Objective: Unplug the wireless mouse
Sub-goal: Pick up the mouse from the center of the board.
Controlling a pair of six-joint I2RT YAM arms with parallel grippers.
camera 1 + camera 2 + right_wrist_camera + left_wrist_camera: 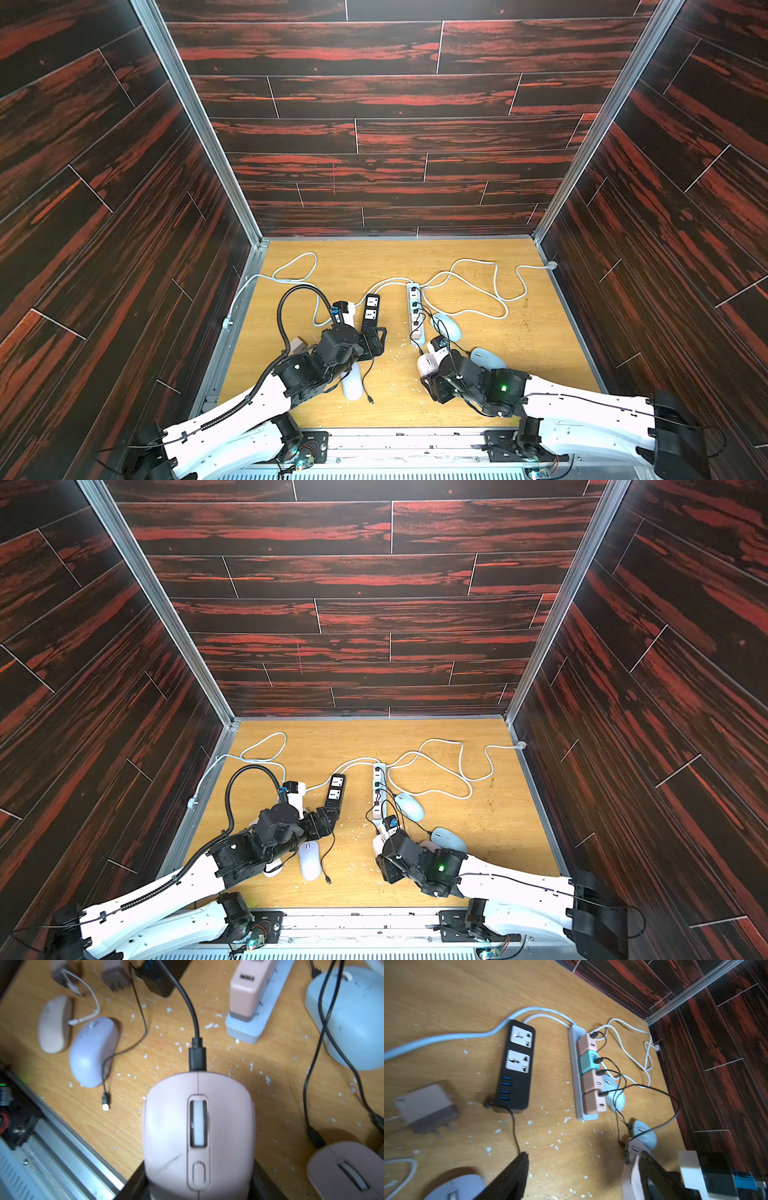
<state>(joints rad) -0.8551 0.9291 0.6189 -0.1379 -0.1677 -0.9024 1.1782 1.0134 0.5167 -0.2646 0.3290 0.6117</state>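
On the counter (540,353), near right, the right tool (199,1182) seems clamped on the pink mouse (170,1126), with the black cable (197,1055) plugged into its nose. Its fingers (135,1186) are mostly cut off. The left tool (584,1154) stands wide apart, empty.

The wooden bench (536,357) carries a black power strip (517,1068) and, just beside it, a pale grey power strip (575,1084). White cables (494,291) loop over the far half. Two pale blue mice (446,326) (488,358) lie near the grey strip; a lilac mouse (93,1051) and a flat pink mouse (55,1024) lie side by side. A loose charger (425,1107) lies tipped over. White flecks (564,1120) litter the wood. The plugged-in pink mouse (197,1136) may rest on it or be lifted; unclear.
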